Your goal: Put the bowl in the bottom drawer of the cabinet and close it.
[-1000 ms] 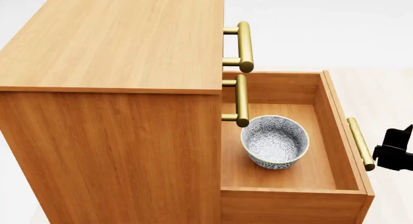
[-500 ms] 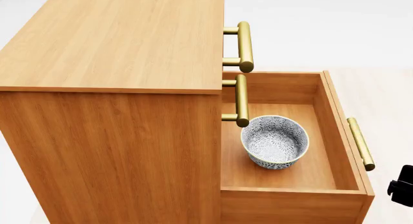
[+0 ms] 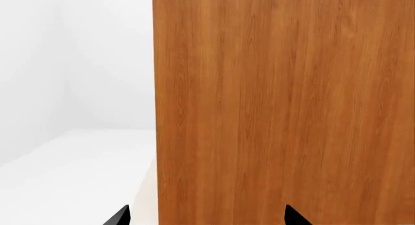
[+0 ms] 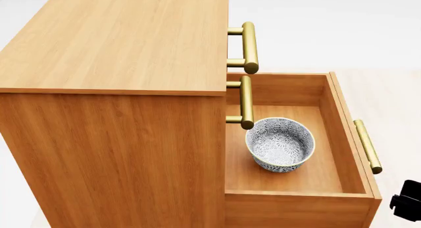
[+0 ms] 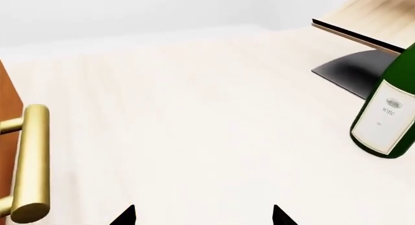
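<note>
The orange-brown cabinet (image 4: 112, 46) fills the left of the head view. Its bottom drawer (image 4: 348, 134) is pulled out, and the speckled bowl (image 4: 281, 144) sits upright on the drawer floor, free of any gripper. The drawer's brass handle (image 4: 367, 146) runs along its front. Only a black piece of my right gripper (image 4: 407, 207) shows at the lower right edge, below and outside that handle. In the right wrist view the right gripper (image 5: 203, 216) is open and empty over the floor, with the brass handle (image 5: 32, 162) off to one side. My left gripper (image 3: 206, 217) is open, facing a cabinet side panel (image 3: 285, 108).
Two upper drawers are shut, and their brass handles (image 4: 249, 41) (image 4: 245, 102) jut out over the open drawer. A green wine bottle (image 5: 389, 113) and a pale wooden rack (image 5: 366, 21) on a grey base (image 5: 343, 72) stand on the light floor beyond the right gripper.
My right gripper has dropped from beside the drawer handle to the lower right edge of the head view. Bowl, drawer and cabinet have not moved.
</note>
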`<state>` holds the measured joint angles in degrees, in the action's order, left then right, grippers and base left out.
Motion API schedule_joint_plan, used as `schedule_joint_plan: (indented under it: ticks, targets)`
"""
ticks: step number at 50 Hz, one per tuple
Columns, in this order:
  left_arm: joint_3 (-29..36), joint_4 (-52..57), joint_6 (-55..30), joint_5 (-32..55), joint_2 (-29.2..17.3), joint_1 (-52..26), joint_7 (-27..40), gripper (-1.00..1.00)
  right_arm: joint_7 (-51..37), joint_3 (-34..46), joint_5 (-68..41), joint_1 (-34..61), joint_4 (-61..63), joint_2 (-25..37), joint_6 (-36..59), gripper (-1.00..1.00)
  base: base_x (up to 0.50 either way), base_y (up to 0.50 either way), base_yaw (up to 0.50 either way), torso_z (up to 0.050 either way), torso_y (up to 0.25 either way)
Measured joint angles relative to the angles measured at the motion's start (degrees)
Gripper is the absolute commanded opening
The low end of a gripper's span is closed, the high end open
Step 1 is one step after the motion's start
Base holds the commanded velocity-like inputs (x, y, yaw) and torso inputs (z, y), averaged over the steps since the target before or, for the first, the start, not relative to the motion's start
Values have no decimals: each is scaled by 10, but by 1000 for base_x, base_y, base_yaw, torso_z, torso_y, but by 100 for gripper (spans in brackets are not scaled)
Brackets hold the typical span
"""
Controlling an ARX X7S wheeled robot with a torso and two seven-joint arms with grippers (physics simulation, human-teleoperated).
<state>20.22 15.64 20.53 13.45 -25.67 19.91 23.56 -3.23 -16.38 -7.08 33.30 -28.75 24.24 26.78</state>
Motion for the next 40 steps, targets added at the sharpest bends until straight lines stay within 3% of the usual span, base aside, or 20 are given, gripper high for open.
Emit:
schedule_joint_plan:
  ticks: [40]
  targets:
    - [3,-2,3,2,-2,-1,3,100,9,42,23,35,-88,-28,-49,100,0,0,0,0,0]
